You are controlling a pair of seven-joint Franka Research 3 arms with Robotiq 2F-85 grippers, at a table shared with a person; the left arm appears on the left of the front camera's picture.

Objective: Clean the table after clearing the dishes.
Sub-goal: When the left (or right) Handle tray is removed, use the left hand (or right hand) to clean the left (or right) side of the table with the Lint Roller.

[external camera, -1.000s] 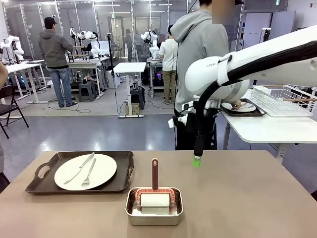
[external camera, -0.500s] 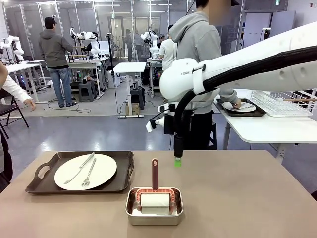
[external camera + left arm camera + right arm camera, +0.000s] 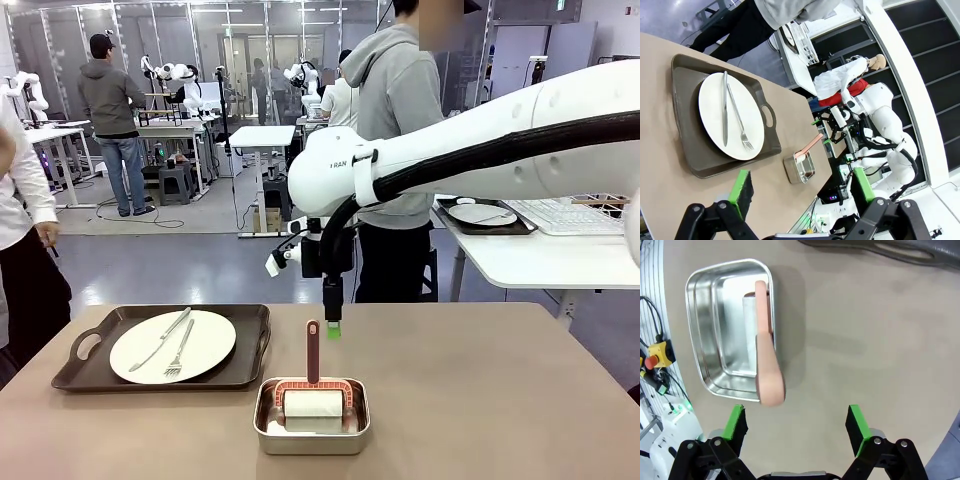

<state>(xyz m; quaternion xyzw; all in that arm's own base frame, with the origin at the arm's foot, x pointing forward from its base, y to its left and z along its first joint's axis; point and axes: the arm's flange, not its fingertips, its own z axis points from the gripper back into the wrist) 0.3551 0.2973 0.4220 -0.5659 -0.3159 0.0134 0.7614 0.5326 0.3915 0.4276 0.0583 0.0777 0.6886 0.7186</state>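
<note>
Right pincer (image 3: 333,328) agape above matte tan table (image 3: 500,400), grey lab floor (image 3: 200,270) beyond.

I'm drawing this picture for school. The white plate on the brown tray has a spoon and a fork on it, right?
Not a spoon: the white plate on the brown tray has a knife and a fork on it. The left wrist view shows it.
</note>
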